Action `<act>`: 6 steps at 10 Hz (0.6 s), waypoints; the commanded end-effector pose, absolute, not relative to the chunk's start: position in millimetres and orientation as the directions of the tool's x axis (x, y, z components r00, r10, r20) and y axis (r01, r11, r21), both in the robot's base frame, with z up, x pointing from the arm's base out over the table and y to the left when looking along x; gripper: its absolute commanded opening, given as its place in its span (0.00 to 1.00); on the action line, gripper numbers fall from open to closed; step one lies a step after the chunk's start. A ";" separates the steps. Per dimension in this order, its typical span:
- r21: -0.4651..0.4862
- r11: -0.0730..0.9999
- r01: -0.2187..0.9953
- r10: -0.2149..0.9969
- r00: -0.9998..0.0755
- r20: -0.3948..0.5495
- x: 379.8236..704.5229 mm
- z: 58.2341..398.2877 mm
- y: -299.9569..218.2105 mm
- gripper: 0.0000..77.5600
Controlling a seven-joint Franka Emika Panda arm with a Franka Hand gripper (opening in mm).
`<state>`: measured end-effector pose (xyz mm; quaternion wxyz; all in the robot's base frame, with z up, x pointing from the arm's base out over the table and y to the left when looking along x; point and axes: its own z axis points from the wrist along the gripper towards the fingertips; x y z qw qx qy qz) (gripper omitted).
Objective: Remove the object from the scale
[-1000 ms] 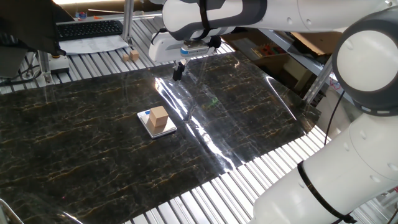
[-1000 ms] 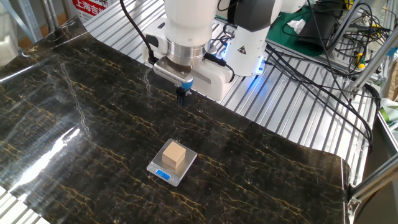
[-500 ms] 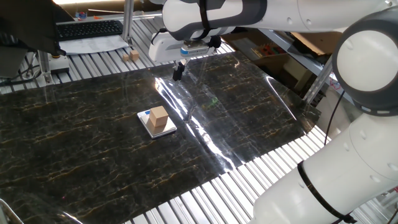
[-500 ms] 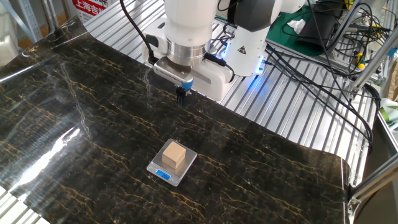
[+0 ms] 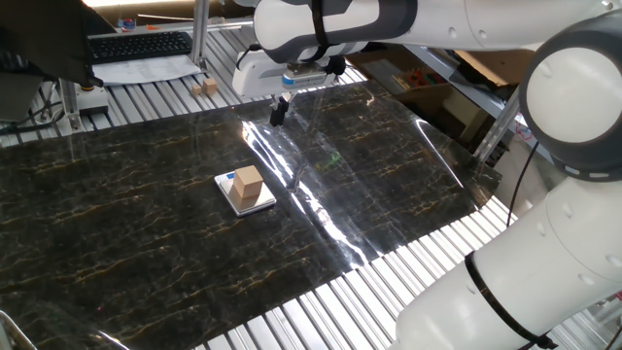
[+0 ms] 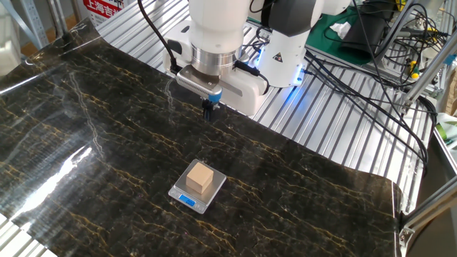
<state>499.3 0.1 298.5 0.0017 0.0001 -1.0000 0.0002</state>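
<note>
The light-brown wooden cube [image 5: 248, 183] sits on the white-silver scale [image 5: 238, 199], which lies flat on the dark marbled mat. In the other fixed view the cube [image 6: 201, 178] rests on the scale [image 6: 213, 195], whose blue mark faces the near edge. My gripper [image 5: 278, 114] hangs above the mat, well beyond the scale and apart from it. In the other fixed view the gripper [image 6: 208, 111] has its fingers together and holds nothing.
Two small tan blocks lie on the metal slats at the back, near a keyboard [image 5: 136, 45]. The mat's shiny plastic crease [image 5: 311, 194] runs right of the scale. Cables and the arm's base [image 6: 282, 50] stand behind the mat.
</note>
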 end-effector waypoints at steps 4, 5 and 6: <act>0.009 0.999 0.037 0.037 -0.999 0.038 499.2 298.7 0.2 0.00; 0.018 0.999 0.037 0.036 -0.998 0.042 499.2 298.7 0.2 0.00; 0.027 0.999 0.038 0.036 -0.998 0.048 499.2 298.7 0.2 0.00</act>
